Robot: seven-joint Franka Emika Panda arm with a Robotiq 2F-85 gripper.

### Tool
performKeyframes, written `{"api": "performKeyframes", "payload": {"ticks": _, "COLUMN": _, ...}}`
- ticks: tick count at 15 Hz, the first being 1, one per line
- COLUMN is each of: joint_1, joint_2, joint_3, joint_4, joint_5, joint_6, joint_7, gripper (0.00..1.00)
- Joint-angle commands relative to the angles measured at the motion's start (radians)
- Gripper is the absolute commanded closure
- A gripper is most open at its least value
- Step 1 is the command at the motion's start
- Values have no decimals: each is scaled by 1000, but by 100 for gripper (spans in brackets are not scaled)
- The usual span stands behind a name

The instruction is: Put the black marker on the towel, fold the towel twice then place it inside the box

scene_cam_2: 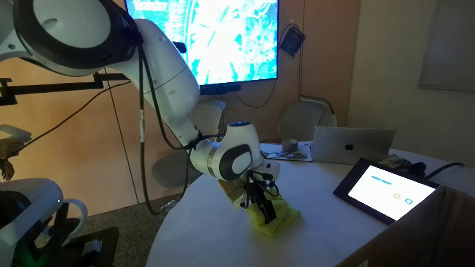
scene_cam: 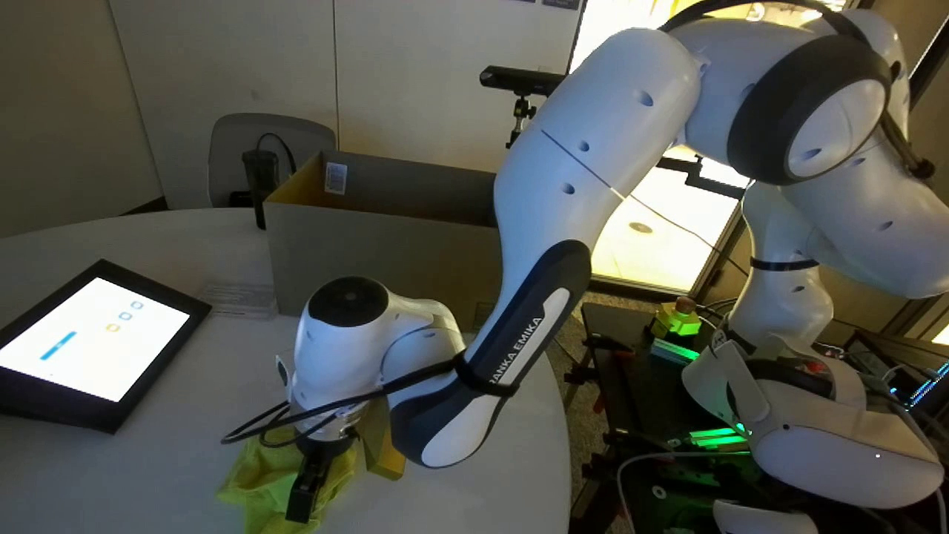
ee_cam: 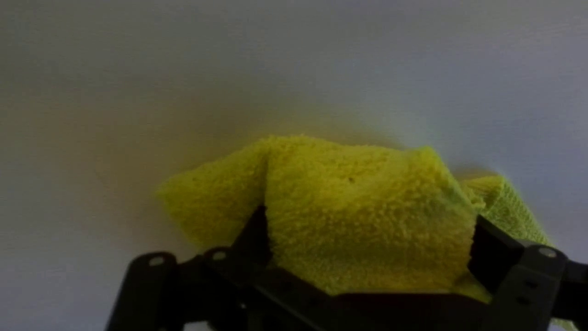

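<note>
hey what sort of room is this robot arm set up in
Probably an office meeting room, judging by the large wall screen, the chairs beside a white table, and the silver laptop standing open on it.

Towel [ee_cam: 367, 207]: fuzzy cloth. Box [scene_cam: 385, 252]: matt cardboard. Tabletop [scene_cam_2: 207, 241]: smooth. Robot arm [scene_cam: 593, 133]: glossy.

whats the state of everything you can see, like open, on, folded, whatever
towel: bunched on the table, not lying flat
gripper: jaws apart with towel between them; whether they grip it is unclear
box: open at the top
tablet: screen on
laptop: lid up, screen facing away
tv: on
headset: small light on
</note>
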Motion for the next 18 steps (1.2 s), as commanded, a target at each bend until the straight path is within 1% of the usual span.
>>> {"api": "performKeyframes", "payload": {"ticks": 1, "joint_1": -4, "joint_2": 37, "joint_3": -8, "joint_4": 58, "joint_5": 15, "joint_6": -39, "joint_7": 11, "gripper": 32}}
{"api": "performKeyframes", "payload": {"ticks": 2, "joint_1": -4, "joint_2": 26, "joint_3": -10, "joint_4": 52, "joint_5": 14, "joint_6": -44, "joint_7": 13, "gripper": 41}}
{"api": "performKeyframes", "payload": {"ticks": 4, "joint_1": -1, "joint_2": 5, "joint_3": -17, "joint_4": 39, "joint_5": 10, "joint_6": -56, "joint_7": 21, "gripper": 55}}
{"api": "performKeyframes", "payload": {"ticks": 5, "joint_1": -4, "joint_2": -7, "joint_3": -15, "joint_4": 30, "joint_5": 10, "joint_6": -59, "joint_7": 18, "gripper": 64}}
{"api": "performKeyframes", "payload": {"ticks": 6, "joint_1": -6, "joint_2": -21, "joint_3": -14, "joint_4": 19, "joint_5": 10, "joint_6": -62, "joint_7": 17, "gripper": 70}}
{"api": "performKeyframes", "payload": {"ticks": 7, "joint_1": -2, "joint_2": -36, "joint_3": -20, "joint_4": 5, "joint_5": 5, "joint_6": -61, "joint_7": 20, "gripper": 79}}
{"api": "performKeyframes", "payload": {"ticks": 9, "joint_1": 4, "joint_2": -63, "joint_3": -31, "joint_4": -18, "joint_5": -2, "joint_6": -58, "joint_7": 25, "gripper": 89}}
{"api": "performKeyframes", "payload": {"ticks": 10, "joint_1": 5, "joint_2": -78, "joint_3": -35, "joint_4": -32, "joint_5": -4, "joint_6": -54, "joint_7": 26, "gripper": 85}}
{"api": "performKeyframes", "payload": {"ticks": 11, "joint_1": 5, "joint_2": -94, "joint_3": -37, "joint_4": -44, "joint_5": -5, "joint_6": -50, "joint_7": 26, "gripper": 85}}
{"api": "performKeyframes", "payload": {"ticks": 12, "joint_1": 3, "joint_2": -115, "joint_3": -38, "joint_4": -61, "joint_5": -6, "joint_6": -48, "joint_7": 24, "gripper": 88}}
{"api": "performKeyframes", "payload": {"ticks": 14, "joint_1": 11, "joint_2": -162, "joint_3": -55, "joint_4": -99, "joint_5": -13, "joint_6": -47, "joint_7": 34, "gripper": 86}}
{"api": "performKeyframes", "payload": {"ticks": 15, "joint_1": 9, "joint_2": -189, "joint_3": -55, "joint_4": -118, "joint_5": -14, "joint_6": -54, "joint_7": 34, "gripper": 87}}
{"api": "performKeyframes", "payload": {"ticks": 18, "joint_1": 7, "joint_2": -320, "joint_3": -66, "joint_4": -221, "joint_5": -24, "joint_6": -67, "joint_7": 36, "gripper": 86}}
